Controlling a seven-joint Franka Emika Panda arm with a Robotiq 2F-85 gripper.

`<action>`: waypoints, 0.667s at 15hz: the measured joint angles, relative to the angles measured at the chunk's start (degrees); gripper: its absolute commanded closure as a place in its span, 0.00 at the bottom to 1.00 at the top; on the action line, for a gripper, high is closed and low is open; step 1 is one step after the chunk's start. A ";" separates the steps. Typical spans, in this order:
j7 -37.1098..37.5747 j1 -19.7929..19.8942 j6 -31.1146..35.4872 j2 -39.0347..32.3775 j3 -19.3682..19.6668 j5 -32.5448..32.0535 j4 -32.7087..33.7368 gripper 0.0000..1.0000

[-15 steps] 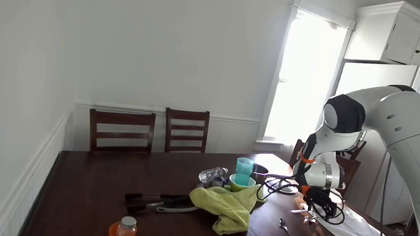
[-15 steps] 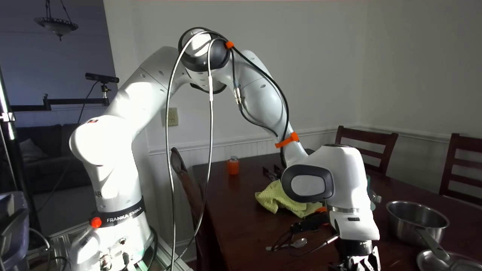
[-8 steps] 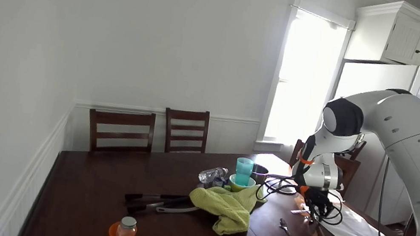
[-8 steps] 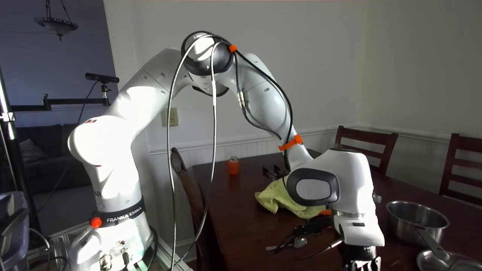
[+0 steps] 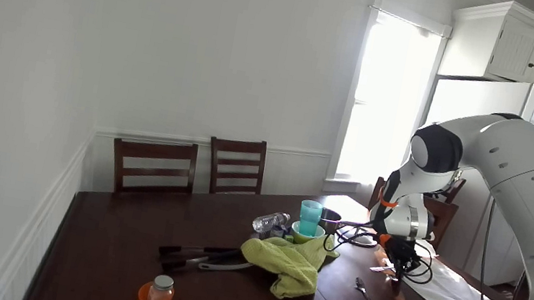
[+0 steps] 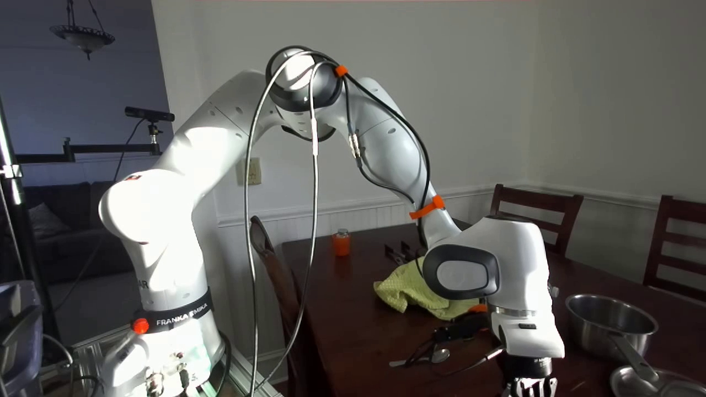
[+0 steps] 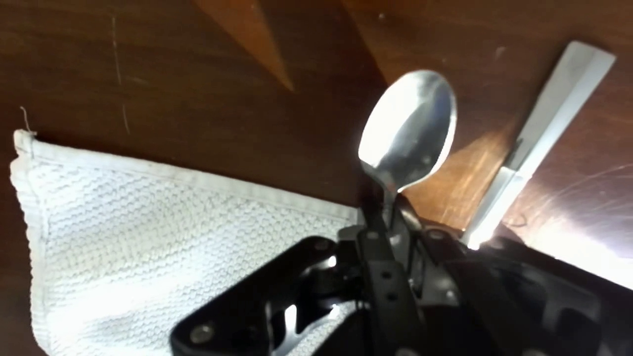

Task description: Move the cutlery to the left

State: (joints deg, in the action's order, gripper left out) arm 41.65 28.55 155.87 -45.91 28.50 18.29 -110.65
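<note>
In the wrist view my gripper (image 7: 389, 210) is shut on a silver spoon (image 7: 410, 128) at its neck. The bowl points out past the fingertips, while the handle is hidden behind the jaws. Whether the spoon touches the table, I cannot tell. To the right of the jaws lies a flat metal knife (image 7: 559, 106), its lower end covered by the gripper. A further spoon (image 5: 366, 294) rests on the dark table nearer that camera, apart from the gripper; its bowl and part of its handle show in an exterior view as the spoon (image 6: 439, 356).
A white cloth (image 7: 163, 237) lies under and left of the gripper. Further off are a yellow-green cloth (image 5: 282, 265), black-handled tools (image 5: 195, 258), a teal cup (image 5: 310, 215) and a clear bottle (image 5: 268, 223). A steel pot (image 6: 590, 336) and a metal plate (image 6: 631, 386) stand close to the hand.
The arm has come down slightly, and in an exterior view the hand has shifted a little to the right. The gripper's jaws have drawn together. The objects on the table look unmoved.
</note>
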 measured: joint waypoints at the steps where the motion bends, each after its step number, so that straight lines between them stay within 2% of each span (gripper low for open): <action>1: 0.04 0.00 -0.08 0.00 -0.01 0.00 0.02 0.98; 6: -0.22 -0.10 -0.93 0.40 -0.01 0.00 0.06 0.98; 10: -6.97 -0.33 -1.09 4.01 -0.94 -0.14 -1.76 0.98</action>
State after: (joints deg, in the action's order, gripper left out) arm 34.69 28.22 154.77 -41.90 27.56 18.15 -112.41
